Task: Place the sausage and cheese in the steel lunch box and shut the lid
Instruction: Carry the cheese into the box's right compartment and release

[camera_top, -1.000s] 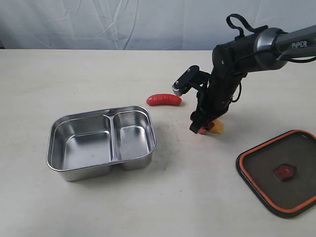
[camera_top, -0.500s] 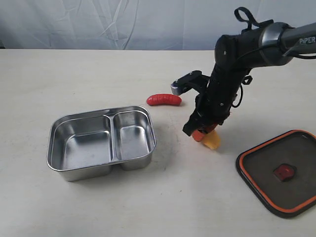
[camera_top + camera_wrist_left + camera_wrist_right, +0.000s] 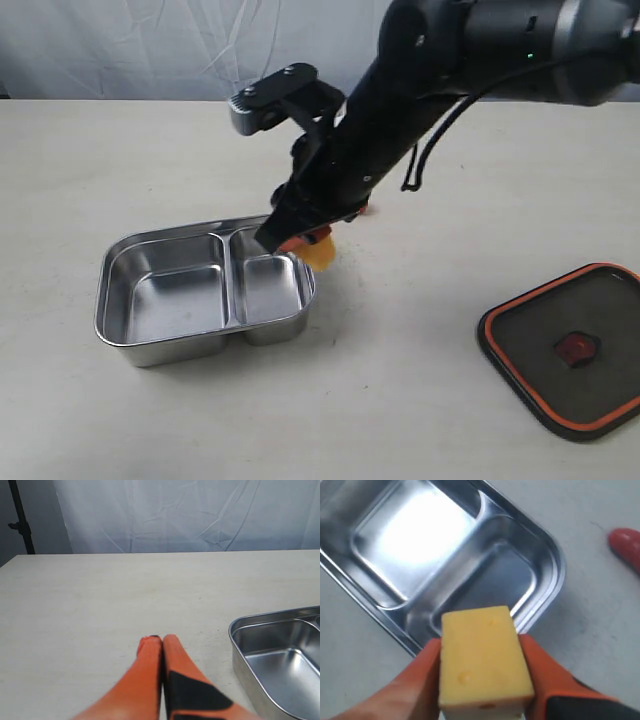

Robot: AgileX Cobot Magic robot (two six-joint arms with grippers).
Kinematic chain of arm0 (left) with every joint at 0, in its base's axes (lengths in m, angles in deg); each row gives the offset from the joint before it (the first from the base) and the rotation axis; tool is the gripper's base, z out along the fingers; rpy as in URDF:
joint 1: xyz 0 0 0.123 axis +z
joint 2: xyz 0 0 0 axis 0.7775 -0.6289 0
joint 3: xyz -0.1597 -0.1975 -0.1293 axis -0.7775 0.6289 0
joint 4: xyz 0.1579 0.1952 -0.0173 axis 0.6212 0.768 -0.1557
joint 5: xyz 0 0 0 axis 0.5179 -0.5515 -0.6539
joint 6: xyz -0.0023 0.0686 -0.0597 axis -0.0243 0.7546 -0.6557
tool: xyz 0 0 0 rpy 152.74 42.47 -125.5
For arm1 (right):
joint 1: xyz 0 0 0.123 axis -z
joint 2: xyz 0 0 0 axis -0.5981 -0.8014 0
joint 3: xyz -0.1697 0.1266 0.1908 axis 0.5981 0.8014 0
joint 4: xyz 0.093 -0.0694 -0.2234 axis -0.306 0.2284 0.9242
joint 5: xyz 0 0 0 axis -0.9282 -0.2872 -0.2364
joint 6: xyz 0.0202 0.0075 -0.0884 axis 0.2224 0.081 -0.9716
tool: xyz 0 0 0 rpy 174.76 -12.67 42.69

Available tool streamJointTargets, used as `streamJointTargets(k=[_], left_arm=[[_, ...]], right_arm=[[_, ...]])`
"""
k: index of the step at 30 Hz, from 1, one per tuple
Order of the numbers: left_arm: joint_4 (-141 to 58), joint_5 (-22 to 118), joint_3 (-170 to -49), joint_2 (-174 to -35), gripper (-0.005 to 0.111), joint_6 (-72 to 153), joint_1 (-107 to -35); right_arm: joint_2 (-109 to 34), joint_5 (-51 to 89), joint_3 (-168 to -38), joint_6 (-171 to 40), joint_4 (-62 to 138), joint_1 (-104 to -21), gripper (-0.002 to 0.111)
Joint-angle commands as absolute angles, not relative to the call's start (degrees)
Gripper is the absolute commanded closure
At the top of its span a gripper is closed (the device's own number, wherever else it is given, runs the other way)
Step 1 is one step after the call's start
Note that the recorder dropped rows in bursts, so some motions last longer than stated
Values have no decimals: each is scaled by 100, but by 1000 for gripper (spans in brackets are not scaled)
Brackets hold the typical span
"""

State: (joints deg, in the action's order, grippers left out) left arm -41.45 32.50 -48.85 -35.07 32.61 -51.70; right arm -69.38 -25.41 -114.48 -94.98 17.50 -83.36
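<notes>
My right gripper [image 3: 304, 243] is shut on the yellow cheese [image 3: 319, 251], which hangs just above the right rim of the steel lunch box [image 3: 200, 343], by its smaller compartment. The right wrist view shows the cheese [image 3: 481, 665] pinched between both orange fingers [image 3: 538, 665], with the lunch box [image 3: 554, 565] empty below. The red sausage [image 3: 626, 547] lies on the table beyond the box; in the exterior view the arm hides nearly all of it. The dark lid [image 3: 535, 320] lies flat at the right. My left gripper [image 3: 159, 641] is shut and empty, well above the table beside the lunch box [image 3: 240, 630].
My right arm [image 3: 400, 90] reaches diagonally across the middle of the table from the upper right. A white cloth backdrop [image 3: 200, 45] hangs behind the table's far edge. A dark stand [image 3: 20, 522] rises at the back in the left wrist view.
My right gripper closed on the cheese, lifted it off the table near the lid and carried it left to the lunch box's right rim. The arm now covers the sausage.
</notes>
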Motion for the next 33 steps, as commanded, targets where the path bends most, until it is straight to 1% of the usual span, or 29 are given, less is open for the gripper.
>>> streamJointTargets(k=[1,7,11,14,16,21,26,33], left_arm=[[-4145,3326,-4873,-3477,107,3249,-5173],[-4145,3326,-4873,-3477,107,3249,-5173],[-4145,3326,-4873,-3477,107,3249,-5173],[-4145,3326,-4873,-3477,107,3249,-5173],[-4145,3326,-4873,-3477,107,3249,-5173],[-4145,3326,-4873,-3477,107,3249,-5173],[-4145,3326,-4873,-3477,107,3249,-5173],[-4145,3326,-4873,-3477,107,3249,-5173]], right_arm=[[-7290,-2400,-11988,-9384,1696,-8782,109],[-7865,-2654,-12990,-8436,2159,-8811,109],[-8138,-2848,-13309,-8161,2292,-8855,109],[-8374,-2954,-13483,-8192,2163,-9030,109],[-8535,-3138,-13646,-8110,2443,-9112,109],[-8620,-3139,-13709,-6718,3477,-8959,109],[-8632,-3215,-13716,-6665,3382,-8815,109],[-8783,-3226,-13716,-6665,3382,-8815,109]])
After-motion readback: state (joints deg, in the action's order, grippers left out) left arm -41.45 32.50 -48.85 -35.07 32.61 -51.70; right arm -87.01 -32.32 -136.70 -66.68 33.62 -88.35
